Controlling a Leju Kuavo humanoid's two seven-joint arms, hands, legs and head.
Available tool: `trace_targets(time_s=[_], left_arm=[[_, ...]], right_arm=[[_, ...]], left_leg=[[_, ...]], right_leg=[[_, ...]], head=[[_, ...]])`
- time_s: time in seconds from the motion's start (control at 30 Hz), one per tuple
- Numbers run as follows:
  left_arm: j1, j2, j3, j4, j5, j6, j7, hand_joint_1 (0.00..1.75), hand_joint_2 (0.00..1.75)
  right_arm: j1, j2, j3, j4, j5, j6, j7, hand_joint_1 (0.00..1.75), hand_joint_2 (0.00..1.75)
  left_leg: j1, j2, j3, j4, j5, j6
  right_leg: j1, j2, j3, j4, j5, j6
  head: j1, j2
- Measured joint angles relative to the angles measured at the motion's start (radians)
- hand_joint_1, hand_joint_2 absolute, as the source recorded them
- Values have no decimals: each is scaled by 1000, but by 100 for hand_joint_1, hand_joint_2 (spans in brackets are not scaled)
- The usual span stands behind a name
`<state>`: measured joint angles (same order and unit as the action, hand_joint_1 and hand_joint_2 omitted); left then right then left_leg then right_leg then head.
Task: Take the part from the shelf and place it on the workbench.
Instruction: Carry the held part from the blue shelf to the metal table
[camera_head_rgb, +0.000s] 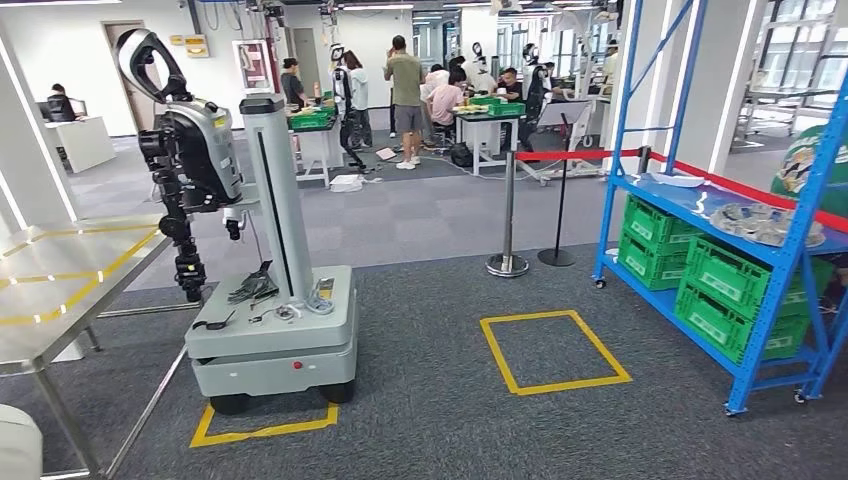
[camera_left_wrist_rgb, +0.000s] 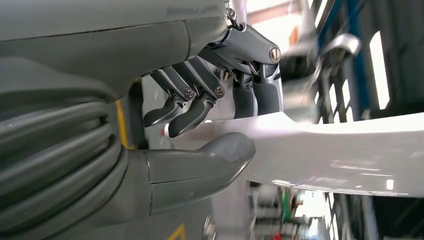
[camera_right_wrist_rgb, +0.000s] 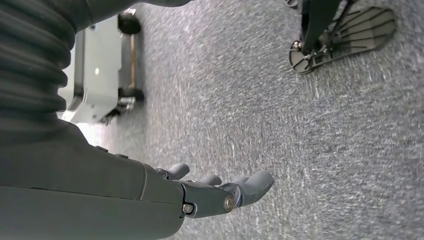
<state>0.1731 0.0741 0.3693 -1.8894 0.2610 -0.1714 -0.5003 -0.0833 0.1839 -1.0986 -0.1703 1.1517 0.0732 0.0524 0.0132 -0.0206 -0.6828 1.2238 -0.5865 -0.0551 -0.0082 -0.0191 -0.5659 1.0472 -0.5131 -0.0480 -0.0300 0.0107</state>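
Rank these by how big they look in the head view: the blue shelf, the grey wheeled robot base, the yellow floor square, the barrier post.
1. blue shelf
2. grey wheeled robot base
3. yellow floor square
4. barrier post

The post stands farther back, so its real size is unsure.

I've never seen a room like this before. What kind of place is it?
Probably a robot workshop or test lab. A blue shelf holds green crates, yellow tape squares mark the grey carpet, another robot stands on a wheeled base, and people work at benches behind.
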Motion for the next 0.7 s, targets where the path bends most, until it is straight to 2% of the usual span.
trace_targets(time_s=[0.03, 0.07, 0.1, 0.13, 0.2, 0.23, 0.27, 0.33, 0.37, 0.4, 0.47, 0.5, 0.53, 0.57, 0.6, 0.63, 0.7], left_arm=[[-2, 1, 20, -6, -4, 18, -8, 175, 175], [-3, 2, 38, -11, -7, 38, -15, 175, 175], [-3, 2, 56, -16, -11, 60, -22, 175, 175], [-3, 1, 72, -21, -15, 84, -28, 175, 175], [-3, -2, 97, -32, -19, 129, -38, 175, 175], [-2, -5, 105, -38, -20, 149, -44, 175, 175], [-1, -9, 111, -42, -22, 167, -52, 175, 175], [1, -19, 123, -48, -32, 203, -68, 175, 175], [1, -26, 127, -52, -40, 223, -77, 175, 175], [-1, -34, 131, -55, -48, 244, -83, 175, 175], [-10, -56, 132, -59, -60, 276, -91, 175, 175], [-13, -65, 132, -60, -62, 284, -92, 175, 175], [-14, -73, 132, -60, -63, 290, -93, 175, 175], [-14, -79, 132, -60, -63, 293, -94, 175, 175], [-15, -84, 132, -60, -63, 297, -94, 175, 175], [-15, -88, 132, -60, -63, 300, -95, 175, 175], [-16, -96, 132, -60, -63, 304, -95, 175, 175]], right_arm=[[1, 0, 0, 0, 0, 1, -2, 0, 175], [2, 0, 0, 0, 0, 2, -2, 0, 175], [2, 0, 0, 0, 0, 2, -2, 0, 175], [2, 0, 0, 0, 0, 3, -1, 0, 175], [1, 0, 0, 0, 0, 4, 0, 0, 175], [1, 0, 0, 0, -1, 4, -1, 0, 175], [0, 0, 0, 0, -2, 4, -1, 0, 175], [-2, 0, 0, 0, -3, 2, 3, 0, 175], [-4, 0, 0, 0, -3, 0, 6, 0, 175], [-5, 0, 0, 0, -4, -2, 10, 0, 175], [-4, 0, 0, 0, -5, -4, 15, 0, 175], [-3, 0, 0, 0, -7, -5, 16, 0, 175], [-2, 0, 0, 0, -8, -5, 17, 0, 175], [-1, 0, 0, 0, -9, -6, 17, 0, 175], [0, 0, 0, 0, -10, -6, 17, 0, 175], [0, 0, 0, 0, -11, -7, 17, 0, 175], [0, -1, 0, 0, -11, -8, 17, 0, 175]], left_leg=[[0, 7, -21, 53, -22, -2], [0, 10, -27, 76, -26, -3], [0, 14, -14, 61, -11, -3], [0, 24, 17, 10, 17, -2], [-3, 77, 92, -124, 68, 5], [-5, 97, 114, -168, 80, 11], [-7, 108, 123, -188, 84, 18], [-8, 83, 122, -192, 86, 30], [-6, 69, 125, -195, 90, 36], [-2, 56, 127, -198, 94, 42], [3, 29, 127, -202, 100, 51], [3, 15, 125, -201, 102, 54], [3, 0, 123, -200, 102, 55], [3, -16, 122, -199, 102, 55], [3, -31, 121, -198, 102, 55], [3, -47, 121, -196, 102, 54], [2, -74, 121, -194, 101, 49]], right_leg=[[1, -15, -2, 0, 0, -1], [2, -30, -3, 0, -1, -2], [3, -45, -3, 0, -1, -1], [3, -60, -1, 0, -2, 0], [6, -85, 4, 1, -7, 6], [8, -97, 8, 2, -10, 12], [10, -109, 13, 1, -12, 17], [11, -131, 23, -3, -16, 29], [9, -120, 26, 1, -21, 36], [7, -94, 23, 16, -34, 43], [3, -20, -16, 107, -88, 52], [3, 1, -49, 173, -119, 54], [3, 10, -80, 232, -139, 54], [3, 13, -99, 264, -141, 54], [3, 15, -101, 258, -122, 52], [3, 22, -87, 216, -88, 49], [2, 61, -32, 81, -16, 41]], head=[[0, 0], [0, 0], [0, 0], [0, 0], [0, 0], [0, 0], [1, 0], [1, 0], [1, 0], [1, 0], [2, 0], [2, 0], [2, 0], [2, 0], [2, 0], [2, 0], [2, 0]])
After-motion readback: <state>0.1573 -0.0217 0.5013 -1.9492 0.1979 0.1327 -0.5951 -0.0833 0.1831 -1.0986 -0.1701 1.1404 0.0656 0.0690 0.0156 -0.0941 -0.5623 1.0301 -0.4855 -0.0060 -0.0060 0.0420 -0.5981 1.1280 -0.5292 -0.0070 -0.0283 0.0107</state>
